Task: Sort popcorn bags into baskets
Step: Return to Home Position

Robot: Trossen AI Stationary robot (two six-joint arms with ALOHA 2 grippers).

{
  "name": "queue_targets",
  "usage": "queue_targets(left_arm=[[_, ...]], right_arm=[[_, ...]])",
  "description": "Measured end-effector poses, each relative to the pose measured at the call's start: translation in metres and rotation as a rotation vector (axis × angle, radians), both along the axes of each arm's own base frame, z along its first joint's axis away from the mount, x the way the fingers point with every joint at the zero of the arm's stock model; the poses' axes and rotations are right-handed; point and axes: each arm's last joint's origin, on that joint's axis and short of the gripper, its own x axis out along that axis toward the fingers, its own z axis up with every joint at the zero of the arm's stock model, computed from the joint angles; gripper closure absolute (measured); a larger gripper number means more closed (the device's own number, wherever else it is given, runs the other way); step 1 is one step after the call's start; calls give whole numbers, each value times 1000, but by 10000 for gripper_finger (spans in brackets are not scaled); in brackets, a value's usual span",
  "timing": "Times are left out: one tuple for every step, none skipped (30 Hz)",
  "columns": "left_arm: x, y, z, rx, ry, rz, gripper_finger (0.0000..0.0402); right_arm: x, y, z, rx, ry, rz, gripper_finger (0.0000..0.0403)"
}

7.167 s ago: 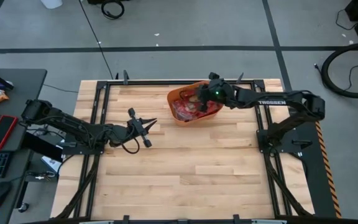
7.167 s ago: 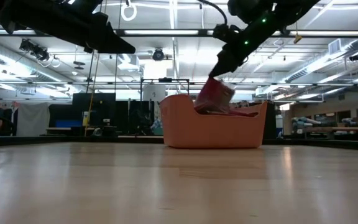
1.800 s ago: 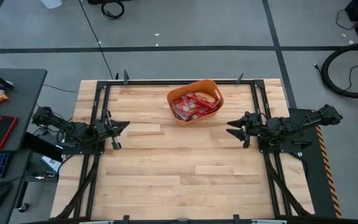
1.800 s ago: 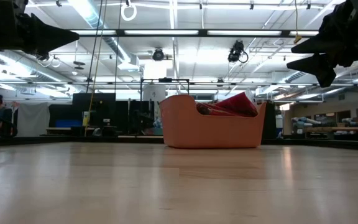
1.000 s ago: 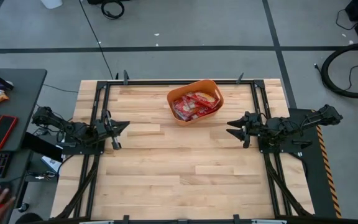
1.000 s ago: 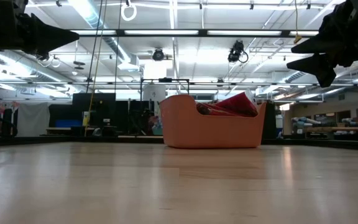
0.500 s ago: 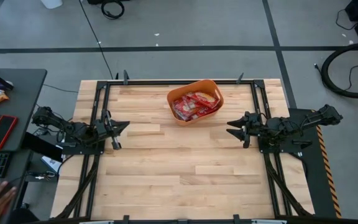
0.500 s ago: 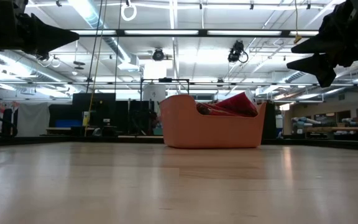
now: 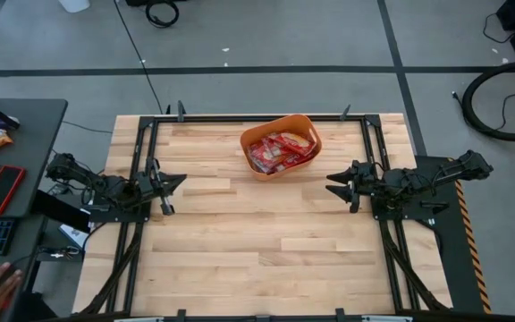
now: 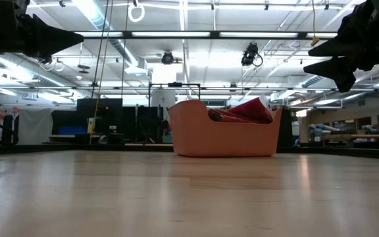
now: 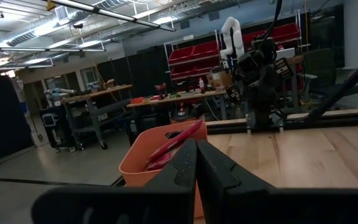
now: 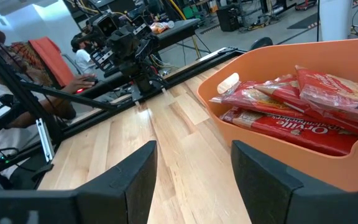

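Popcorn bags [image 9: 281,150] all lie in the orange tub [image 10: 222,139], far middle of the desk [image 9: 257,241]. Left claw [image 9: 179,179] pressed together, right claw [image 9: 331,184] spread; both flank the tub, the right nearer.

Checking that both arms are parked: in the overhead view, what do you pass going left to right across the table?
left tool, shut → orange tub holding the popcorn bags → right tool, open
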Motion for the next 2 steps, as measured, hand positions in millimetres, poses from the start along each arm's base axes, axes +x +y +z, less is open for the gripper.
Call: queue_targets(left_arm=[[0, 0, 0, 0, 0, 0, 390], [0, 0, 0, 0, 0, 0, 390]], right_arm=[[0, 0, 0, 0, 0, 0, 193], [0, 0, 0, 0, 0, 0, 193]])
